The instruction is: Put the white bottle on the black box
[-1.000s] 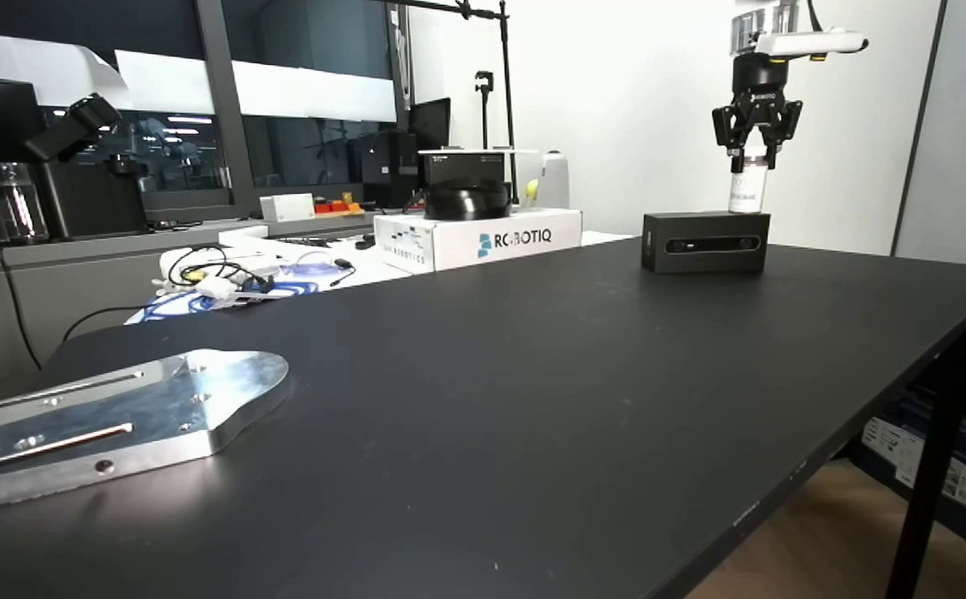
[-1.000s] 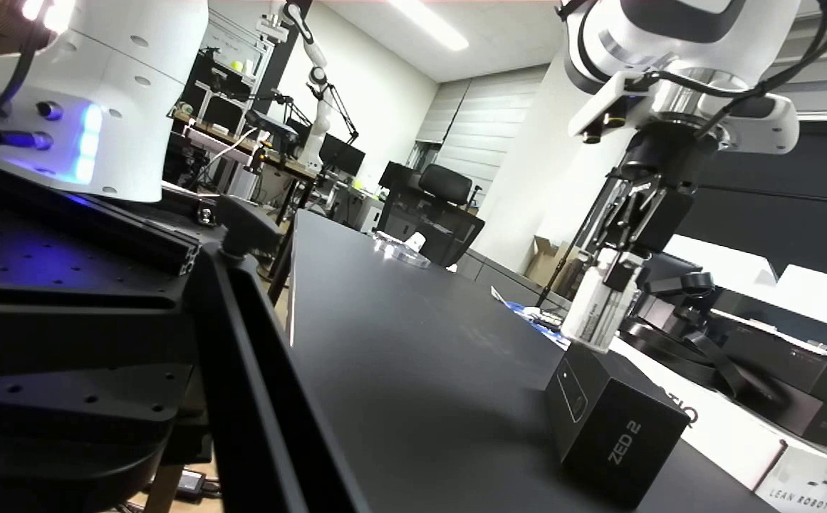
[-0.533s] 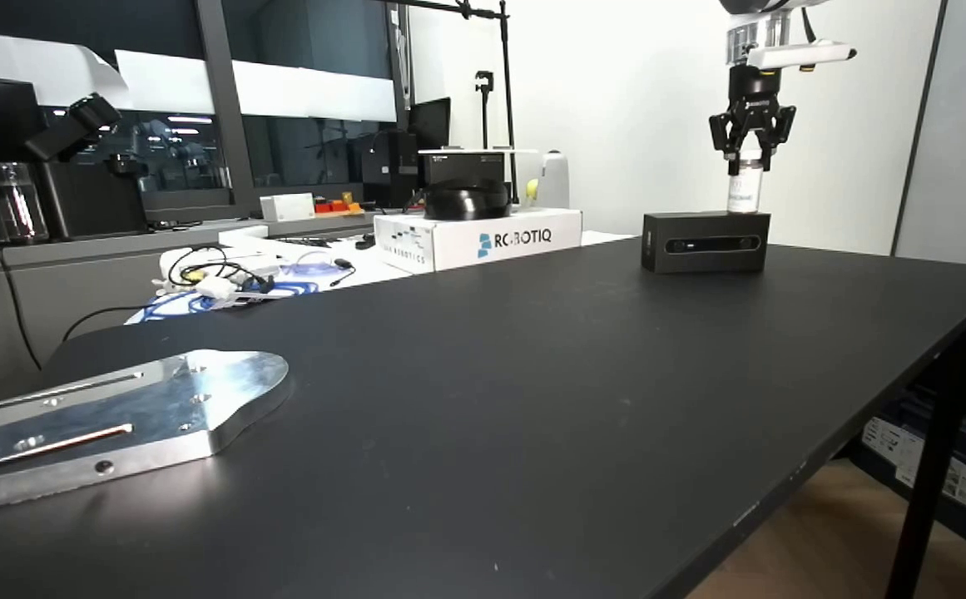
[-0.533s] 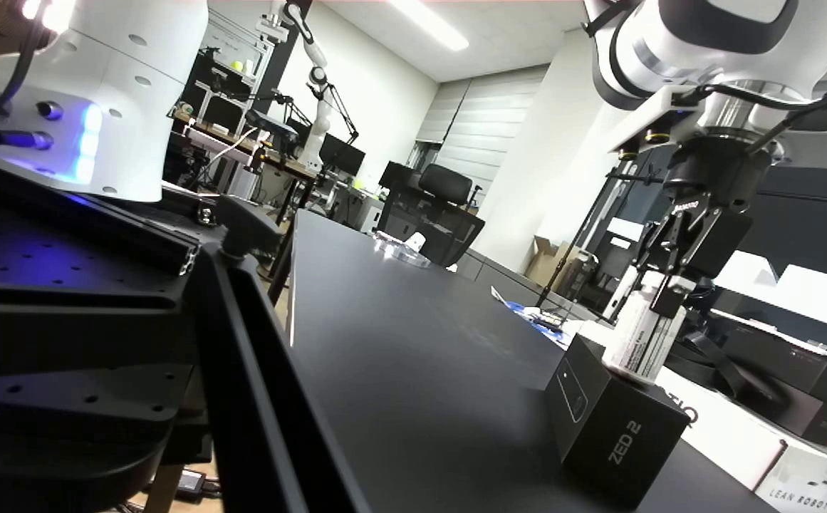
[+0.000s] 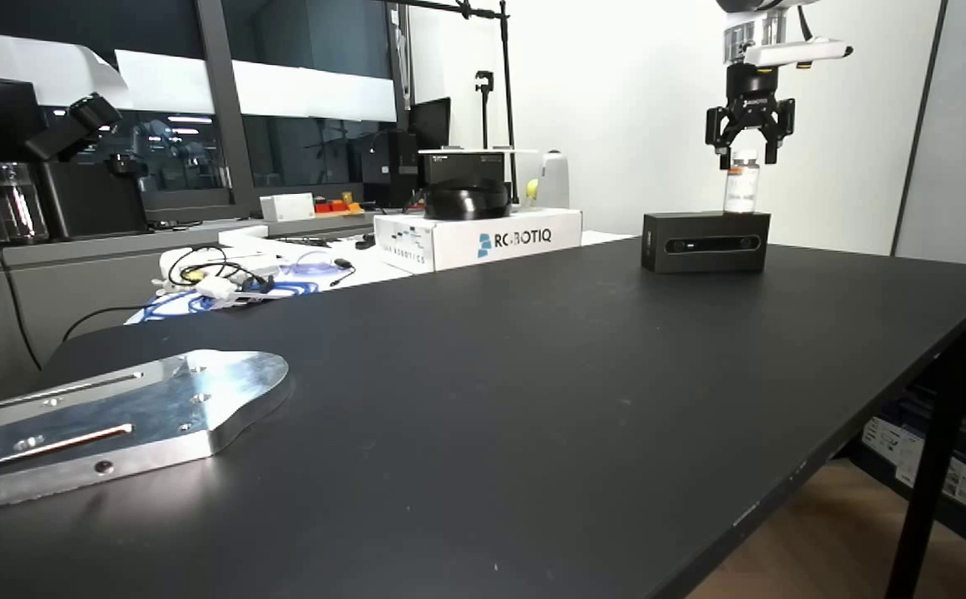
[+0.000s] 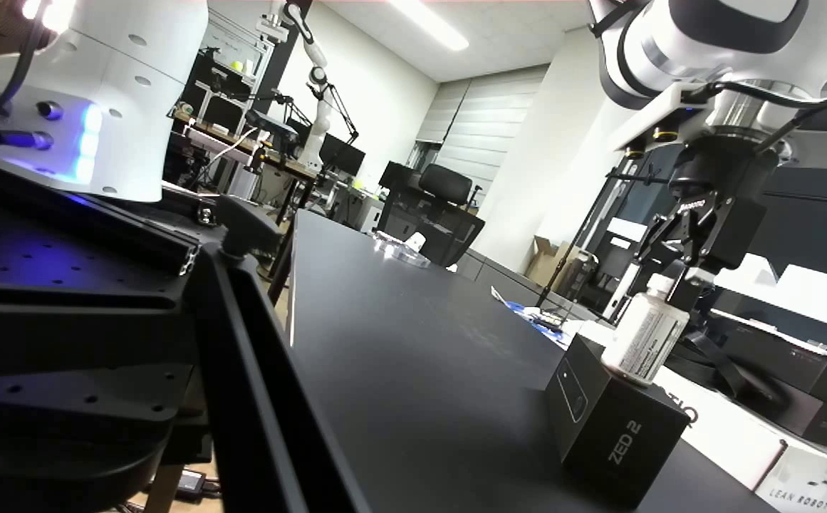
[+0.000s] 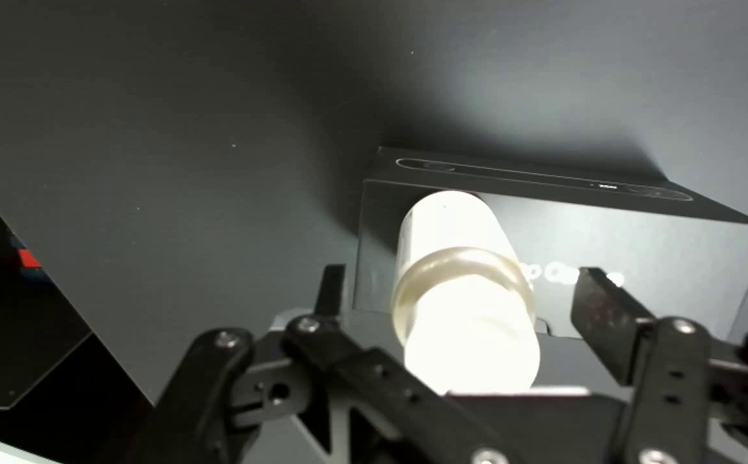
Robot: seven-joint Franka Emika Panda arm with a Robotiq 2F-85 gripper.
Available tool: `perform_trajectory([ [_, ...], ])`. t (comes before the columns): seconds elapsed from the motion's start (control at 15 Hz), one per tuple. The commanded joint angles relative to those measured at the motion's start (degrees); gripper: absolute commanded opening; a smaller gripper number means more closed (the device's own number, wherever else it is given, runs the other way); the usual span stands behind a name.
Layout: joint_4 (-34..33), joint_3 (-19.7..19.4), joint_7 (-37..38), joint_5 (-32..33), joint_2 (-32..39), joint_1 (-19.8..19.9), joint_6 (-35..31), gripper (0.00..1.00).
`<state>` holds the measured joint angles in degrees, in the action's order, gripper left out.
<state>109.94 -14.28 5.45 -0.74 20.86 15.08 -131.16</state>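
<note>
the white bottle (image 5: 741, 187) stands upright on top of the black box (image 6: 614, 431), near one end, and the box sits on the table (image 5: 491, 374). the fingers (image 7: 609, 328) are spread to either side of the bottle, with a gap showing on each flank in the wrist view, so they grip nothing. the step in hand looks to be the release, with the placing seemingly done. the next move calls for a straight retreat upward, fingers wide, so neither brushes the bottle and tips it.
</note>
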Motion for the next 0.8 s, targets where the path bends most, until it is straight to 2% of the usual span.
perform_trajectory([
  [0.0, -2.0, 0.0, -0.9, 0.1, -2.4, 0.3, 4.3, 1.0],
  [0.27, -2.5, -0.1, -2.5, 1.2, -6.9, 0.1, 11.5, 1.0],
  [0.33, -2.3, 0.1, -1.3, 0.4, -4.2, 0.1, 7.5, 1.0],
  [0.47, -2.4, 0.1, -2.0, 0.7, -6.3, 0.1, 10.3, 1.0],
  [0.73, -2.3, 0.1, -2.3, 0.7, -6.7, 0.1, 10.8, 1.0],
])
